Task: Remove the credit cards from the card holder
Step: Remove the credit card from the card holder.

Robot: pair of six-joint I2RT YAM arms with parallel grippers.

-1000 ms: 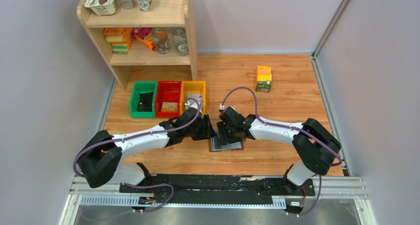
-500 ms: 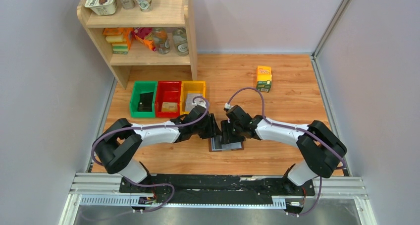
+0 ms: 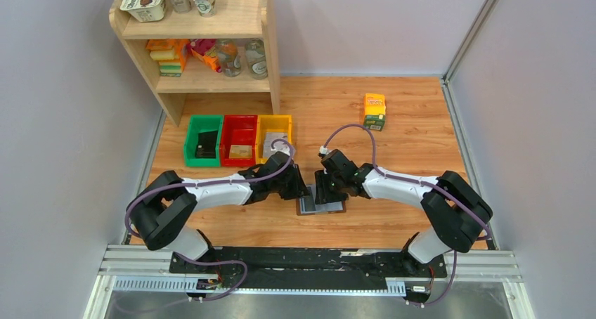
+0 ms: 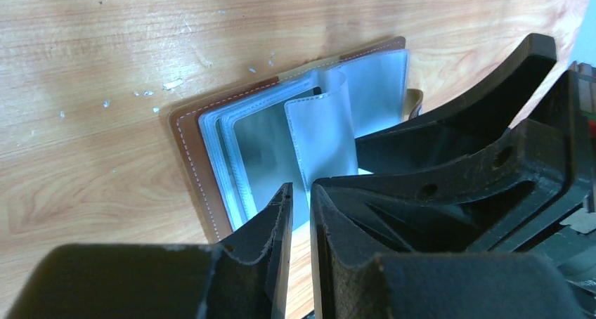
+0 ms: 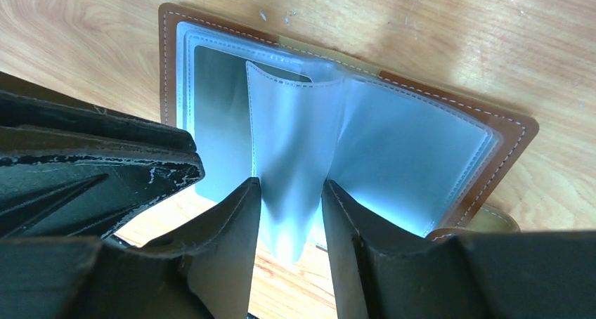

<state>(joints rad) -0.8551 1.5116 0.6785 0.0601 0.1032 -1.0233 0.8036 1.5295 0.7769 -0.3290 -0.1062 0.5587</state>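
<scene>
The card holder point(image 3: 332, 208) lies open on the wooden table, a brown leather cover point(image 4: 191, 157) point(image 5: 507, 132) with pale blue clear sleeves. One sleeve point(image 5: 295, 133) point(image 4: 320, 133) stands upright and bowed. My right gripper point(image 3: 323, 187) point(image 5: 289, 187) is open over the holder, its fingers on either side of that upright sleeve. My left gripper point(image 3: 302, 187) point(image 4: 301, 191) hangs at the holder's left edge, its jaws a narrow gap apart with nothing between them. Through the left-hand sleeve shows a grey card-sized rectangle point(image 5: 218, 115). I cannot tell whether it is one of the credit cards.
Green point(image 3: 190, 140), red point(image 3: 239, 119) and yellow point(image 3: 275, 119) bins stand in a row behind the left arm, each with a flat item inside. An orange-green carton point(image 3: 374, 112) stands at the back right. A wooden shelf point(image 3: 270, 52) with jars and cups fills the back left.
My left gripper has moved right, up to the holder's edge, and its jaws have narrowed a lot. The right gripper has shifted slightly and narrowed a little around the upright sleeve.
</scene>
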